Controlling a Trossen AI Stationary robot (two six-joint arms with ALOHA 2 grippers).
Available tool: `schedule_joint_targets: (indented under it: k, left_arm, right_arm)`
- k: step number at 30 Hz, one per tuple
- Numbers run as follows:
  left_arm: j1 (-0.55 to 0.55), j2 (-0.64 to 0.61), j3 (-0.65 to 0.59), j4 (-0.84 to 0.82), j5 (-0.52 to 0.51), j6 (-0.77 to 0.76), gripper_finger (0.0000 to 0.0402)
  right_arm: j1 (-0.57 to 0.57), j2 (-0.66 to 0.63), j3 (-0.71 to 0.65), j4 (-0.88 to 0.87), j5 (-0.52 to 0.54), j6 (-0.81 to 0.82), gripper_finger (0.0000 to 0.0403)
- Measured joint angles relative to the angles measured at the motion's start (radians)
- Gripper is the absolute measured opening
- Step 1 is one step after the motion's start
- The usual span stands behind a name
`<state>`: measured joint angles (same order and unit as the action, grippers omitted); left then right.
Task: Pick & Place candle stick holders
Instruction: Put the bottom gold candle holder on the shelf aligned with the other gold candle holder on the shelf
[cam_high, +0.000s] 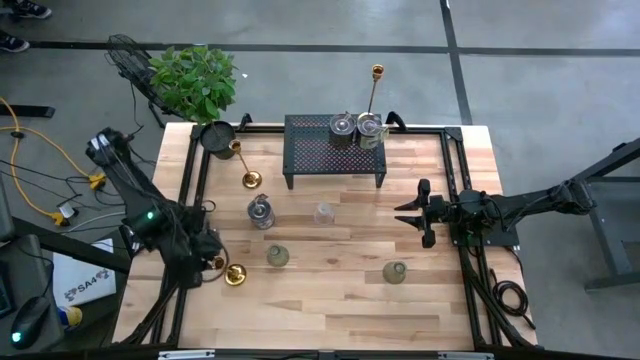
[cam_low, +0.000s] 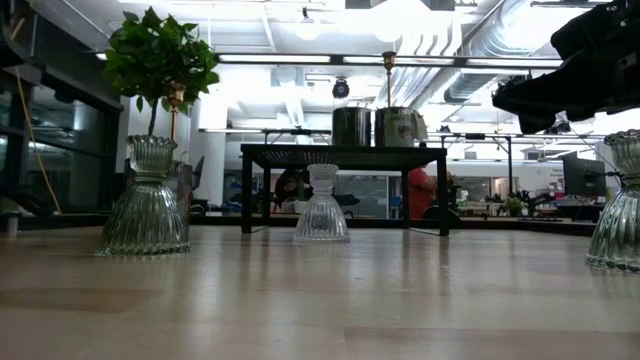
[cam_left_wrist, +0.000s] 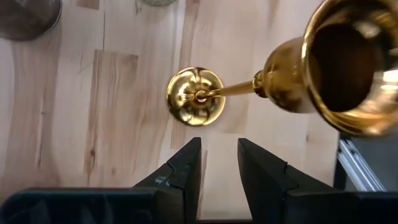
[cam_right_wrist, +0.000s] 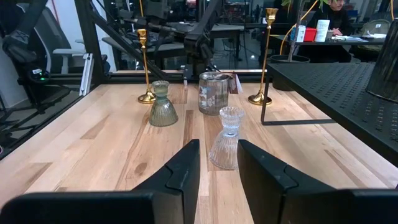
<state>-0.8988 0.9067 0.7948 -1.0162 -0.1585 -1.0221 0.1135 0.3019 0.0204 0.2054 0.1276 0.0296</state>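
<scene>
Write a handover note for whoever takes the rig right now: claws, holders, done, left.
Left claw: open, empty, beside the gold candlestick at the table's front left.
Right claw: open, empty, hovering at the right side, facing the clear ribbed holder.
On the black mesh rack: two silvery cups and one gold candlestick.
Left on the table: another gold candlestick, a silvery cup, two greenish holders, plus the two already named.
Done: three on the rack, if that is the goal. Left: six.

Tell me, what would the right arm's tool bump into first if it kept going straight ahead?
Probably the clear glass holder. It stands right in front of the right tool, lined up with the open gap, with bare table between. How far off it is, I can't tell.
</scene>
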Motion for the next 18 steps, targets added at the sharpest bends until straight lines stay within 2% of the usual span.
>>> schedule_joint_targets:
  k: [5, 13, 18]
  left_arm:
    - [-0.076, 0.088, 0.0, 0.056, -0.094, -0.101, 0.0101]
    - [-0.132, 0.165, 0.0, 0.08, -0.188, -0.131, 0.0102]
    - [-0.129, 0.179, 0.0, 0.049, -0.22, -0.195, 0.0129]
  right_arm:
    - [0.0, 0.0, 0.0, 0.0, 0.0, 0.0, 0.0099]
    - [0.0, 0.0, 0.0, 0.0, 0.0, 0.0, 0.0099]
    - [0.0, 0.0, 0.0, 0.0, 0.0, 0.0, 0.0099]
